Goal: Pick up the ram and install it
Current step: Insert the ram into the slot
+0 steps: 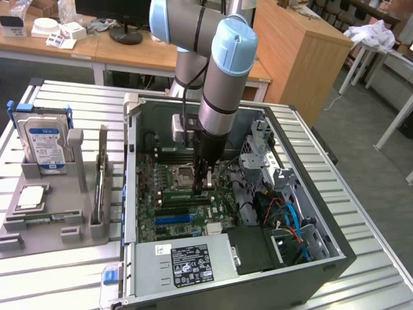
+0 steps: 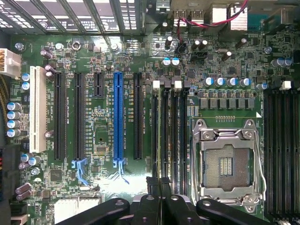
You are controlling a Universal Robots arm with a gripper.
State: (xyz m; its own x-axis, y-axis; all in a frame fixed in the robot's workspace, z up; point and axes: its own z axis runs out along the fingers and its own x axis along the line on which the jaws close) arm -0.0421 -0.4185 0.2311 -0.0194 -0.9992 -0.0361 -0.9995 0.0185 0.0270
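Observation:
The ram [image 2: 165, 136] shows edge-on as a thin green strip, standing in line with one of the dark memory slots [image 2: 180, 136] beside the empty processor socket [image 2: 227, 164]. My gripper [image 2: 160, 185] is shut on its near end, the two black fingers [image 2: 153, 187] pressed together around it. In the exterior view the gripper [image 1: 204, 184] reaches straight down into the open computer case [image 1: 335, 252], just to the right of the processor socket [image 1: 182, 174] on the motherboard [image 1: 164, 206]. Whether the ram sits fully down in the slot is hidden by the fingers.
A grey holder [image 1: 45, 223] on the exterior view's left carries a silver hard drive with a blue label [image 1: 44, 145] and a small square processor chip [image 1: 31, 197]. A long blue expansion slot [image 2: 118, 117] lies near the memory slots. Cables and drive cages [image 1: 284, 219] crowd the case's right side.

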